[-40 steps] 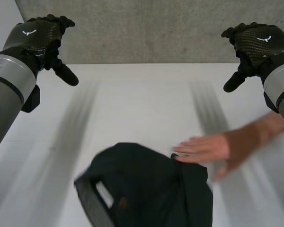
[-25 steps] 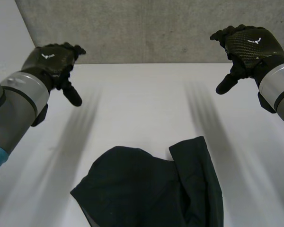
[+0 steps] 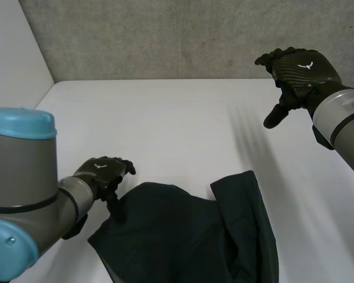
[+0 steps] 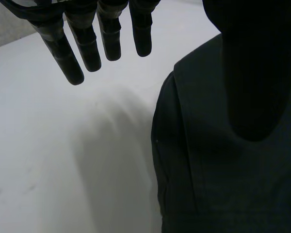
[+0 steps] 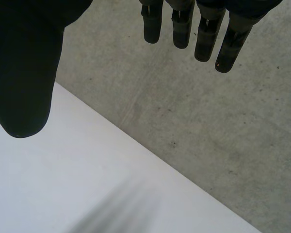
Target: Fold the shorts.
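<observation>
As left hand (image 3: 100, 172) reaches down, shorts (image 3: 189, 236) lie rumpled — matte, w/ folds.

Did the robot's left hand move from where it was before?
Yes. The left hand dropped from up near the grey concrete wall down to the left edge of the crumpled dark shorts.

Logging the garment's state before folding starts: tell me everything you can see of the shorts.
The shorts are dark, nearly black, of thin matte cloth. They lie unfolded in a rumpled heap on the white table, at its near side between the arms. On the right part, one flap points toward the far side. A stitched seam runs along the edge nearest the left hand, whose thumb is over that edge and whose fingers are straight above bare table. Whether the thumb touches the cloth cannot be told.
</observation>
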Motion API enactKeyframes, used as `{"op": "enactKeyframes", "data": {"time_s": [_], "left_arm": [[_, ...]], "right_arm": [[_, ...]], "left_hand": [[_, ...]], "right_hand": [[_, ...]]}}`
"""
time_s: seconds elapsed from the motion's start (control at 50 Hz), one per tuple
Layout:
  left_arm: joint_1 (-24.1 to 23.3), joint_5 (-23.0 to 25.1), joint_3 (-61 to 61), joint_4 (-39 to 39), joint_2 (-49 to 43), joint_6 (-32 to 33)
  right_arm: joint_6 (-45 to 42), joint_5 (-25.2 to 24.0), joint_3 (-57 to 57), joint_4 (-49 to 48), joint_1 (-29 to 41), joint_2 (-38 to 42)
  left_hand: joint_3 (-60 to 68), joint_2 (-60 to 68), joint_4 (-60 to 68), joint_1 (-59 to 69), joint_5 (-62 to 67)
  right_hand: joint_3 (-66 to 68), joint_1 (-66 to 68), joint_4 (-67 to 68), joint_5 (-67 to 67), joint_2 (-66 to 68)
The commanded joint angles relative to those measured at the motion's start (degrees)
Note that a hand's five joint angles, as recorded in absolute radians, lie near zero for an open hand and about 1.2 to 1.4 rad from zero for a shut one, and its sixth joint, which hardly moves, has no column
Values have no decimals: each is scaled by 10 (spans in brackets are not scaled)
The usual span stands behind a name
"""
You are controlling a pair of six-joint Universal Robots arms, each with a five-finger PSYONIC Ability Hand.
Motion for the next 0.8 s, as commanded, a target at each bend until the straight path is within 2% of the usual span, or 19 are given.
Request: {"op": "enactKeyframes", "data": {"time_s": [0.02, 0.1, 0.14, 0.16, 0.2, 0.22, 0.38, 0.48, 0.56, 0.62, 0.7, 0.78, 0.8], "left_arm": [[-13, -3, 16, 35, -51, -11], [-20, -8, 27, 35, -83, -11], [-26, -13, 30, 35, -94, -12], [-31, -17, 31, 37, -95, -12], [-34, -25, 31, 42, -91, -14], [-35, -31, 33, 45, -89, -14], [-21, -96, 64, 102, -6, -7], [38, -107, 142, 117, 29, 6], [59, -108, 211, 119, 29, 44], [51, -108, 254, 121, 25, 71], [6, -108, 325, 123, -16, 83], [-56, -109, 381, 125, -79, 88], [-86, -108, 400, 126, -107, 89]], "right_arm": [[-1, 0, 7, 0, 0, -1], [-3, 0, 7, 0, 0, -1], [-10, 0, 8, 0, 0, -1], [-16, 1, 9, 0, 1, -1], [-21, 1, 10, 0, 1, -1], [-24, 2, 12, 0, 1, -2], [-41, 3, 15, -1, 11, 0], [-43, 3, 12, -1, 15, 0], [-43, 3, 9, -1, 16, 1], [-43, 3, 6, -2, 15, 2], [-43, 4, 3, -2, 15, 2], [-44, 4, 1, -2, 14, 2], [-44, 4, -2, -3, 11, 2]], "left_hand": [[38, 36, 34, 37, 36], [49, 48, 46, 49, 47], [153, 152, 150, 153, 151], [362, 361, 358, 362, 360], [571, 570, 568, 571, 569], [627, 626, 624, 627, 625], [628, 627, 624, 628, 626], [628, 627, 624, 628, 626], [628, 627, 624, 628, 626], [628, 627, 624, 628, 626], [628, 627, 624, 628, 626], [628, 627, 624, 628, 626], [628, 627, 624, 628, 626]], "right_hand": [[-12, 17, -33, -27, -25], [-12, 17, -33, -27, -25], [-12, 17, -33, -27, -25], [-12, 17, -33, -27, -25], [-12, 17, -33, -27, -25], [-12, 17, -33, -27, -25], [-12, 17, -33, -27, -25], [-12, 17, -33, -27, -25], [-12, 17, -33, -27, -25], [-12, 17, -33, -27, -25], [-12, 17, -33, -27, -25], [-12, 17, -33, -27, -25], [-12, 17, -33, -27, -25]]}}
